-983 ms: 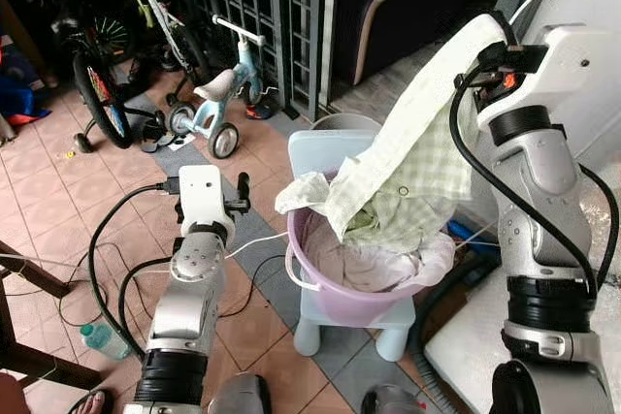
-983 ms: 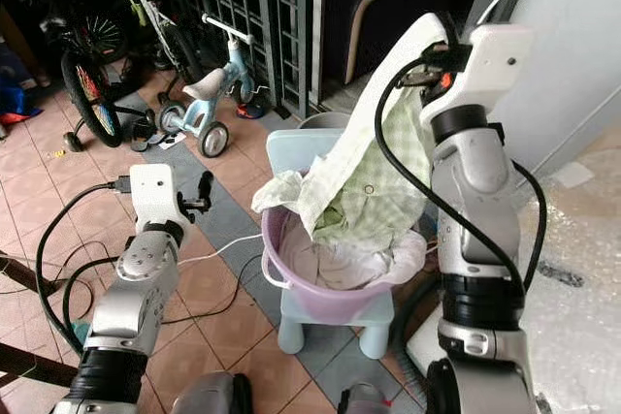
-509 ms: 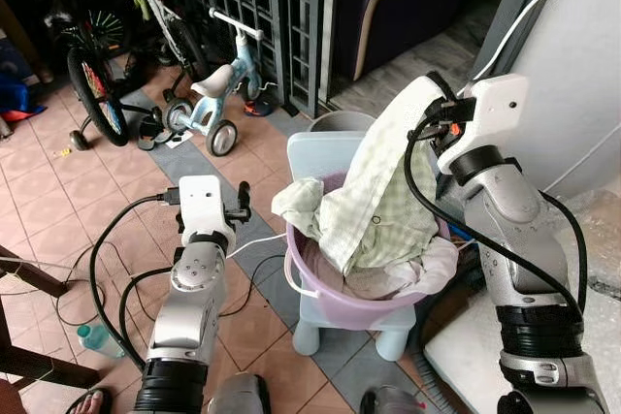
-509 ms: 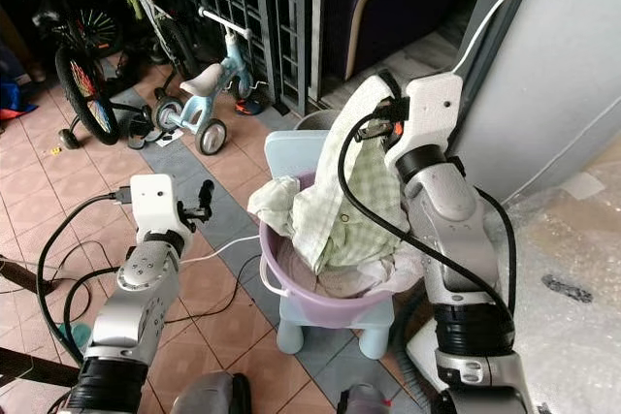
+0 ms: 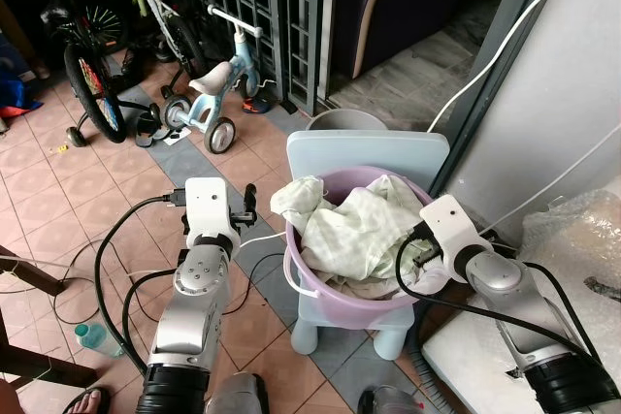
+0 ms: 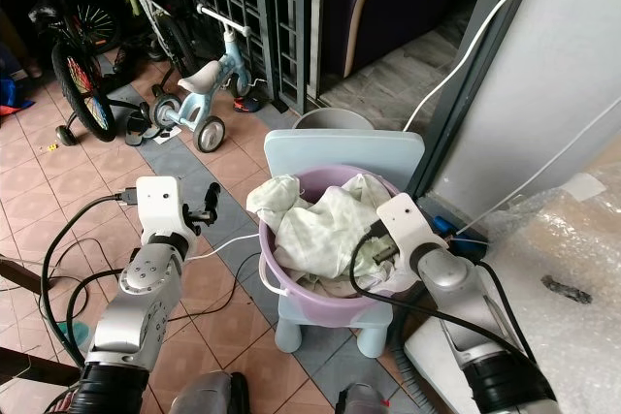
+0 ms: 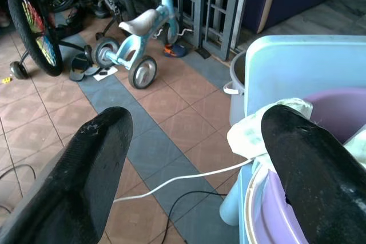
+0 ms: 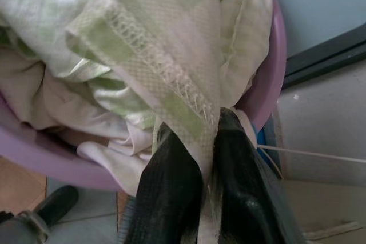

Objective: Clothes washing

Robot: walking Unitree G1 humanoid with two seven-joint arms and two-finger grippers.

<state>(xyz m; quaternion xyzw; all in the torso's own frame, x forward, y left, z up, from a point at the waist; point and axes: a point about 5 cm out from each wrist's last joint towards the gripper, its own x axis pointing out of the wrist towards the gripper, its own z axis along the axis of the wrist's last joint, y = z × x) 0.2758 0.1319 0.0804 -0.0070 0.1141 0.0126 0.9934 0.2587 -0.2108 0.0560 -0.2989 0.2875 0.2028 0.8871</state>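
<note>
Right gripper [image 8: 197,158] clenched on the hem of the green checked cloth [image 5: 354,230], low at the right rim of the purple basin [image 5: 320,290] beneath it, probably to settle laundry inside; left gripper [image 7: 194,158] spread empty beside the basin, waiting.
</note>
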